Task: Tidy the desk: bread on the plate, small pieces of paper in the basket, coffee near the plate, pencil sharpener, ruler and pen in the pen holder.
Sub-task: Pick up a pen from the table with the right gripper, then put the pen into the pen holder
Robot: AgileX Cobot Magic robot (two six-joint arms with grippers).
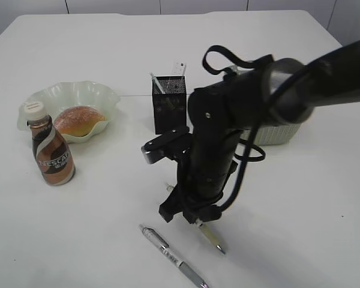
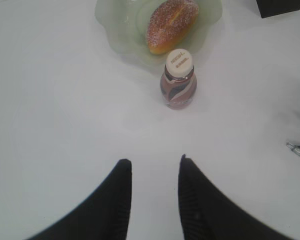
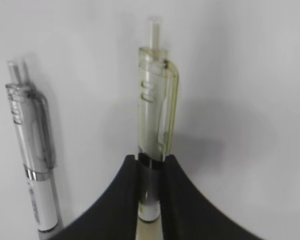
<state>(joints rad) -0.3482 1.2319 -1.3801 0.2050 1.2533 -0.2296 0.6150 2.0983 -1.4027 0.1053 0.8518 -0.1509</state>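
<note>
My right gripper [image 3: 150, 159] is shut on a pen with a clear yellowish top [image 3: 152, 100], and it [image 1: 189, 215] holds this pen [image 1: 215, 239] low over the desk [image 1: 288, 228]. A second, white-and-clear pen [image 1: 171, 255] lies just left of it [image 3: 32, 165]. The bread [image 1: 78, 119] sits on the green wavy plate [image 1: 48, 96], with the coffee [image 1: 51, 153] upright in front. The black pen holder [image 1: 169, 103] has the ruler [image 1: 179, 67] sticking out. My left gripper [image 2: 155, 161] is open and empty, short of the coffee [image 2: 179, 80]. Pencil sharpener and pieces of paper are out of view.
The perforated basket [image 1: 276, 133] stands behind my right arm, mostly hidden by it. A thin stick-like item [image 1: 157, 83] also leans in the pen holder. In the left wrist view the bread [image 2: 171, 25] and plate [image 2: 120, 25] lie beyond the coffee.
</note>
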